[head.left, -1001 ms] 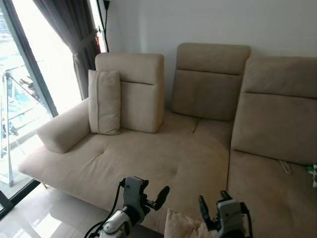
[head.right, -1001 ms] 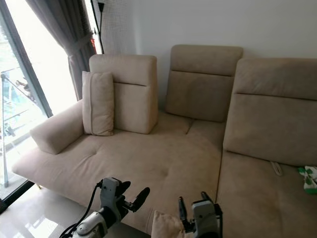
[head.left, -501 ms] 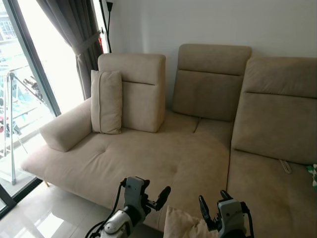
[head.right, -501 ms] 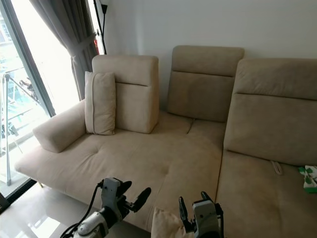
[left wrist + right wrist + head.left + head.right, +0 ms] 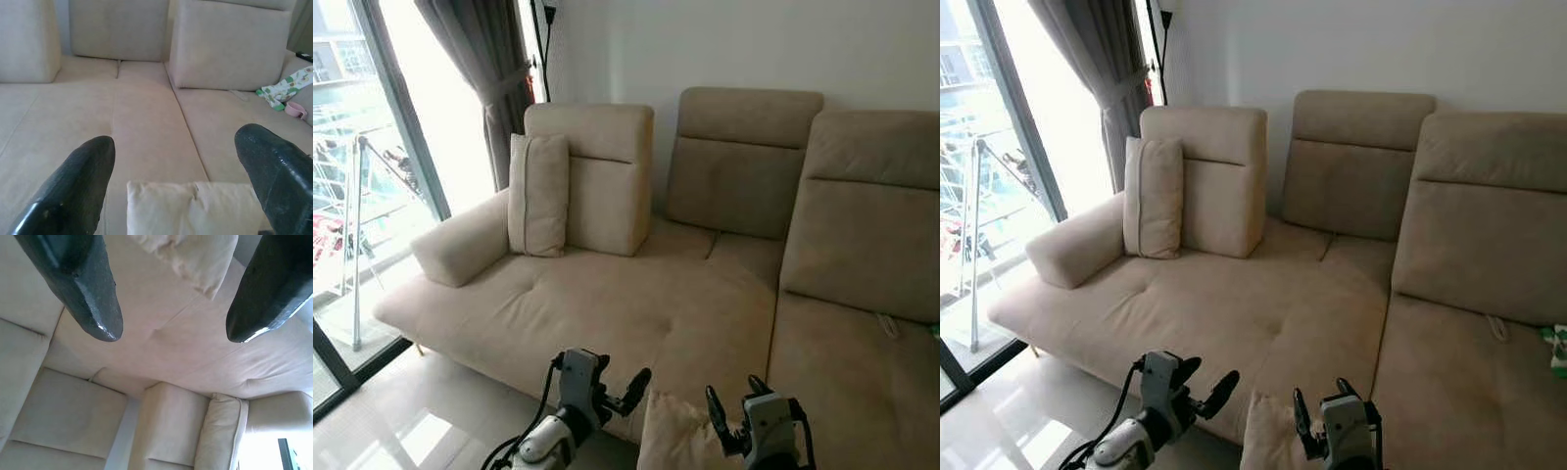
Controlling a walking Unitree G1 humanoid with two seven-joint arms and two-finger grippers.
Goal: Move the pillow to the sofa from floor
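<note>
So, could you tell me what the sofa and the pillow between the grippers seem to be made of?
Sofa: beige matte fabric, probably suede-like microfibre, with soft tufted dimples and no sheen. Pillow: seemingly the same beige cloth, with a stitched edge and a crumpled corner.

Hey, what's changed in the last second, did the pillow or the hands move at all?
Mostly the camera: the whole view has swung, so the sofa and the upright cushion sit further right in the picture. The pillow still sits low between the left hand and right hand, both open as before. It now shows slightly more of itself against the sofa's front edge. Nothing was grasped or released.
</note>
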